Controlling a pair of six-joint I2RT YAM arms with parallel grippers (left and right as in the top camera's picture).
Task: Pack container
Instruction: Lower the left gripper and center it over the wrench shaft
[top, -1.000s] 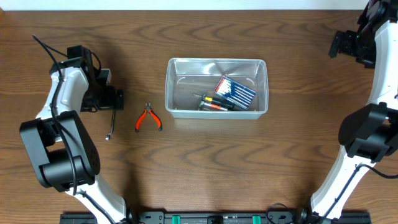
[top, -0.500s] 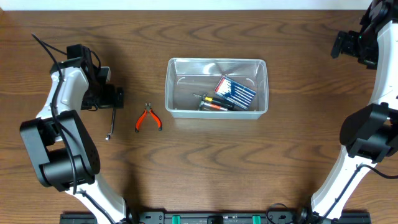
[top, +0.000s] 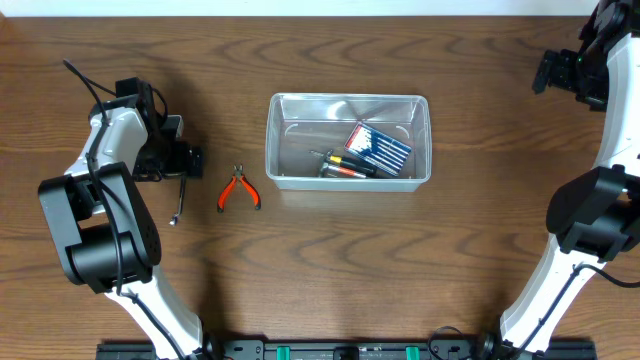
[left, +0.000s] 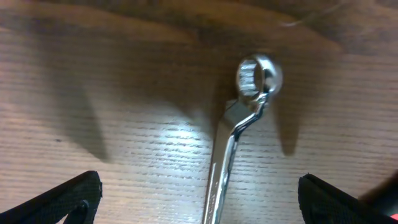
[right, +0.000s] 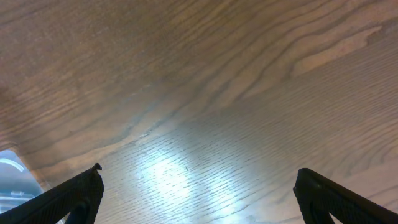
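Observation:
The clear plastic container (top: 347, 99) stands mid-table. Inside it lie a blue-and-red box (top: 379, 147) and orange-and-black screwdrivers (top: 340, 165). To its left on the wood rest orange-handled pliers (top: 238, 190) and a silver wrench (top: 178, 202). My left gripper (top: 185, 160) hovers open over the wrench's upper end. In the left wrist view the wrench (left: 231, 152) runs between the wide-apart fingertips (left: 68, 199), ring end away from the camera, with my left gripper (left: 199, 202) not touching it. My right gripper (top: 560, 72) is open at the far right, empty over bare wood (right: 199, 196).
A corner of the container (right: 9, 177) shows at the left edge of the right wrist view. The left arm's base (top: 232, 351) and right arm's base (top: 600, 215) stand at the table's front edge. Bare wood lies in front of the container.
The left arm has shifted slightly, its gripper lowering a little over the wrench. The right gripper barely moved. Both stay open; no object moved.

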